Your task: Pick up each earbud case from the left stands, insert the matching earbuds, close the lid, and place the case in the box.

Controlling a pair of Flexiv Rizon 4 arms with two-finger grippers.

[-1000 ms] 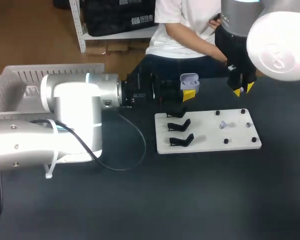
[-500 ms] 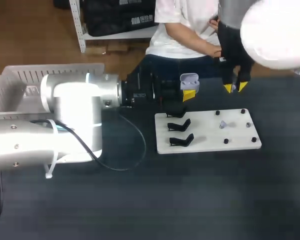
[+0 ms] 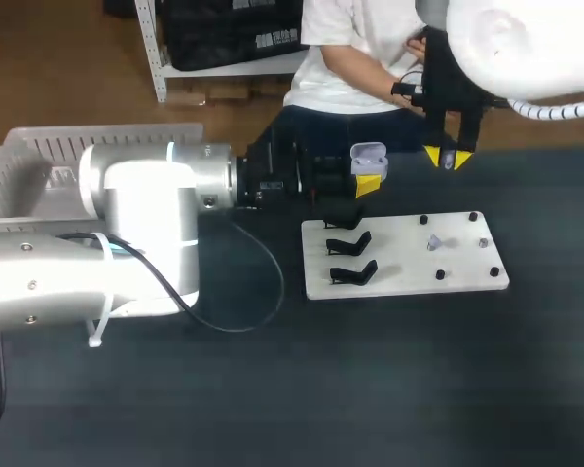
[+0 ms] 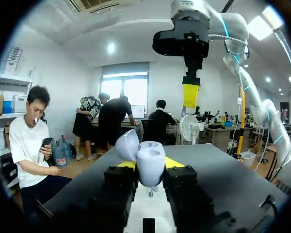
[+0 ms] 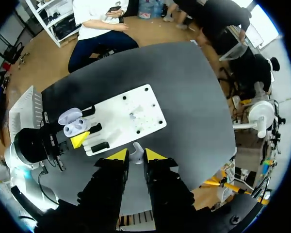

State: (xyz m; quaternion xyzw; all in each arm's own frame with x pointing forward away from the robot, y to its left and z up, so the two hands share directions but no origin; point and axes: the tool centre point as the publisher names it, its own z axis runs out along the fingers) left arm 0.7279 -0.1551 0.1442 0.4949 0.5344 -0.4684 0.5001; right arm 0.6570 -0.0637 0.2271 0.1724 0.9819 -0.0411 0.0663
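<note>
Case point(image 4: 146, 161) — lilac, lid open — in left gripper point(image 4: 149, 167), earbud point(image 5: 135, 154) in right gripper point(image 5: 137, 156)

One open lavender earbud case point(image 3: 368, 156). Two pale earbuds point(image 5: 137, 156) point(image 3: 434, 241) (one earbud up off the board, one lying on it). Three black stands point(image 3: 343, 223) point(image 3: 348, 243) point(image 3: 353, 273). One white board point(image 3: 399, 263). One white box point(image 3: 39, 156).

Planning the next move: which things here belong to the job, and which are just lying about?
Job: open earbud case in left gripper; earbud in right gripper; second earbud on white board; black stands; box.
Lying about: black cable.
</note>
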